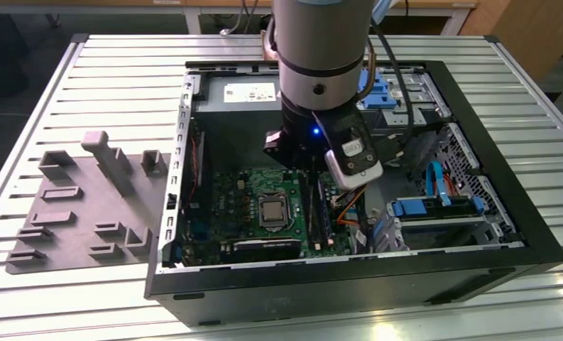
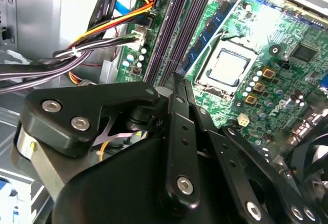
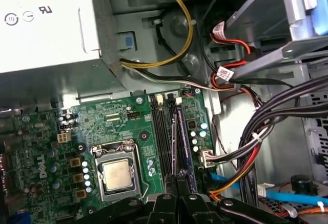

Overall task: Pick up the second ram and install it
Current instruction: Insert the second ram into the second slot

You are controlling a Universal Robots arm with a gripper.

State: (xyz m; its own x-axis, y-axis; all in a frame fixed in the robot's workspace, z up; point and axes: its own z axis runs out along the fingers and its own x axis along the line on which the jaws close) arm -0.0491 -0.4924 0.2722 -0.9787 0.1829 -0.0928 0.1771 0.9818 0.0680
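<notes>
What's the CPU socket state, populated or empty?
Populated: a silver-lidded CPU sits in the socket, no cooler over it.

we see a ribbed metal table (image 1: pixel 120 78) spread over most of the exterior view, its pale slats running from nine o'clock to three o'clock. at twelve o'clock, past its far edge, stands a wooden desk (image 1: pixel 215 6) on white legs (image 1: pixel 194 23). a wooden panel (image 1: pixel 537 32) fills the corner at one to two o'clock. dark grey floor (image 1: pixel 11 85) shows at ten o'clock and again at three o'clock. bright light glares off the slats at five to six o'clock.
</notes>
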